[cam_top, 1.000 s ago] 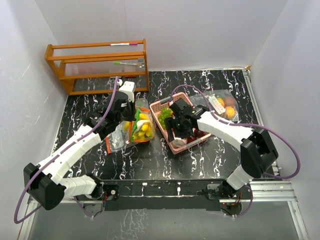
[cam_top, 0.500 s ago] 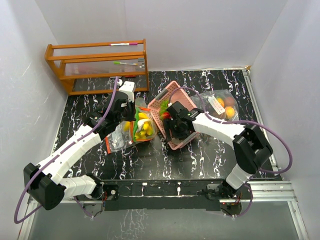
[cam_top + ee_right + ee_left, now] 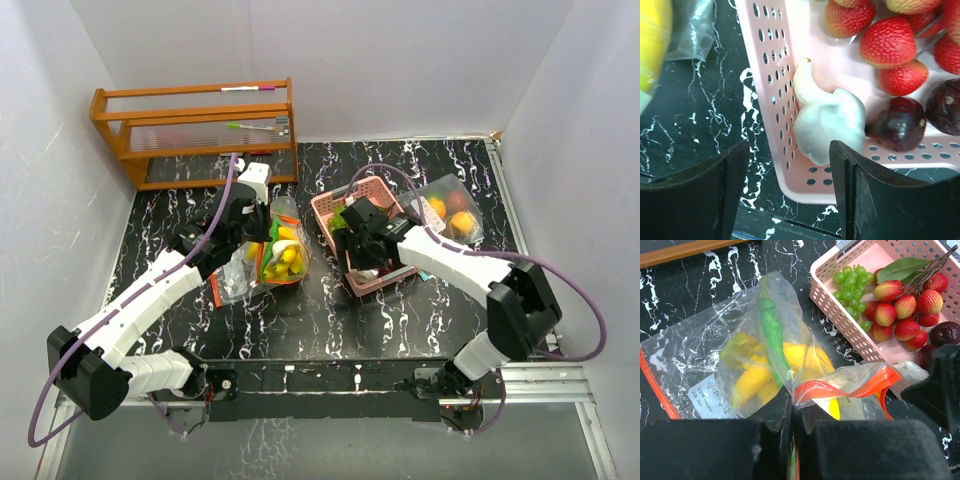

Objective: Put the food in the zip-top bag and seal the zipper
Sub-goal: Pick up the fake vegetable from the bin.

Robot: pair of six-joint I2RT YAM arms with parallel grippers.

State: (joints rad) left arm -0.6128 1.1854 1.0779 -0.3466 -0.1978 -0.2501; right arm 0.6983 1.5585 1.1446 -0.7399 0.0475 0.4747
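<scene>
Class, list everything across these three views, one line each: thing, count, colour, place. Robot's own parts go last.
zip-top bag: one, clear with orange zipper, left of basket
yellow fruit: several, yellow, inside that bag
green piece: one, green, same bag
second bag: one, clear, filled, right of basket
basket: one, pink, table centre
grapes: one bunch, green, in basket
berries: several, red, in basket
plums: two, dark purple, basket's corner
white piece: one, white, beside plums
rack: one, wooden, back left
table: one, black marbled
left gripper: black, shut on the zip-top bag's zipper
right gripper: black, open, over basket's corner

Bag (image 3: 283, 256) left of tray (image 3: 322, 201)
</scene>
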